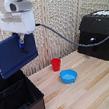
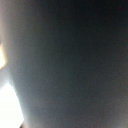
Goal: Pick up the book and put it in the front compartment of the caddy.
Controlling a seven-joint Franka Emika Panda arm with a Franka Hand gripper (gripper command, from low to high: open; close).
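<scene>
Dark blue book [image 1: 12, 55] is hanging clamped in the gripper [image 1: 22, 44], tilted, above the black caddy [image 1: 17, 99] on the wooden table [image 1: 91, 85].

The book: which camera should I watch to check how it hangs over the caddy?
The exterior view. It shows the whole book held in the gripper, tilted above the caddy. The wrist view shows only a dark blurred surface filling the frame, likely the book.

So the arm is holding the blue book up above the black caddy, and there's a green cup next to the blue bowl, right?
Not quite: the cup is red, not green, as the exterior view shows. The rest holds: the gripper holds the blue book above the black caddy, near the blue bowl.
</scene>
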